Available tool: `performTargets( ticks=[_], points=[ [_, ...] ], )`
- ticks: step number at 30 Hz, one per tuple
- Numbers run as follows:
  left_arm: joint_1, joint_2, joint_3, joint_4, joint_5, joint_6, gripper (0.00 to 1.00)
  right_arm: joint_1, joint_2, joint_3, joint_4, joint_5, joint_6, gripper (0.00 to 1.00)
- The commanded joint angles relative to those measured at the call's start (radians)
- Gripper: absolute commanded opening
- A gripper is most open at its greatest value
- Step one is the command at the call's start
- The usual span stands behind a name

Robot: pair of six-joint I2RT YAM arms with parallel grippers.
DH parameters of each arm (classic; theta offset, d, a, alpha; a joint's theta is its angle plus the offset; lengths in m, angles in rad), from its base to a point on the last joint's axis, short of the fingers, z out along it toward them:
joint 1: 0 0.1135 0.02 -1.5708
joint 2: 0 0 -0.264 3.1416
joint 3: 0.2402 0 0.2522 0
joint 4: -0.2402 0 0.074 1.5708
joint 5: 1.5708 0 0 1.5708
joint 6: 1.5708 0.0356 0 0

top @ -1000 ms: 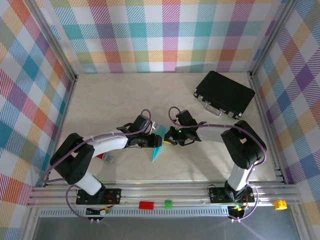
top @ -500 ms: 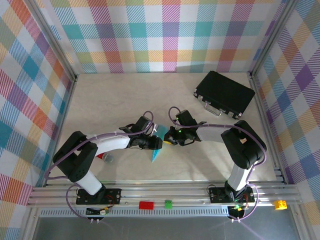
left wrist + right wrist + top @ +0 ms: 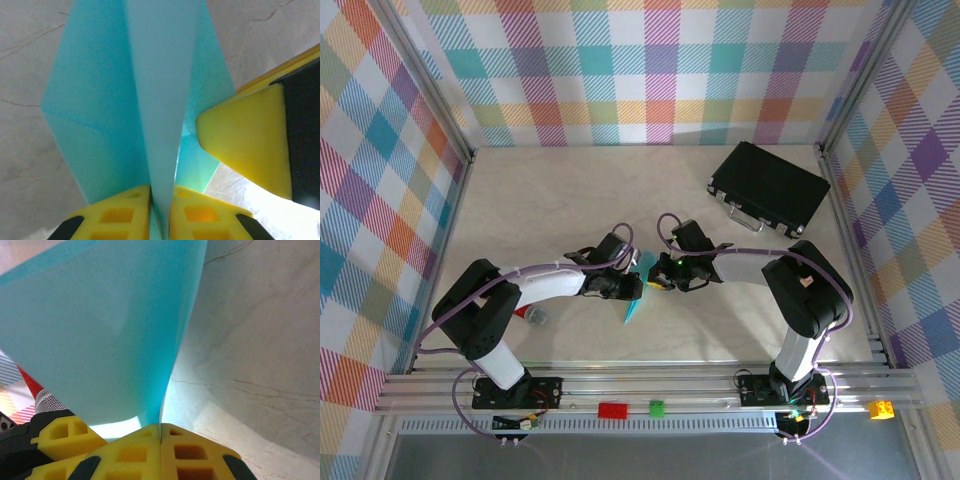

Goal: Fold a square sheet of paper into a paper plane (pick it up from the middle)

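Pinching smooth, sharply creased paper plane point(image 3: 159, 80)

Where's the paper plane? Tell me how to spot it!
Look at the pale marble table inside the checkered walls, then go to its middle. There the left claw and right claw both pinch the paper plane. It is the one light-blue, pointy thing, unlike the black case in the far right corner.

Closed black case point(image 3: 769, 187), far right
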Motion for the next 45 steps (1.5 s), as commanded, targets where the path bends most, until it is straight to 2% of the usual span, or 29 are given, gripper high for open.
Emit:
performTargets(
  ticks=[1,11,32,41,45],
  points=[
    [-0.006,0.019,0.031,-0.041,-0.027,0.016,0.15,0.002,0.015,0.008,0.009,-0.016,0.005,0.05],
    [-0.011,0.010,0.038,-0.063,-0.078,0.022,0.21,0.002,0.015,0.009,0.005,-0.016,0.004,0.07],
    [-0.026,0.041,0.051,-0.073,-0.097,0.039,0.15,0.001,0.019,0.012,0.001,-0.016,0.002,0.09],
    [-0.030,0.041,0.050,-0.073,-0.104,0.035,0.09,0.001,0.003,0.009,0.008,-0.018,-0.008,0.14],
    [-0.033,0.017,0.054,-0.077,-0.139,0.022,0.09,-0.003,-0.047,0.006,-0.027,0.009,-0.053,0.22]
  ],
)
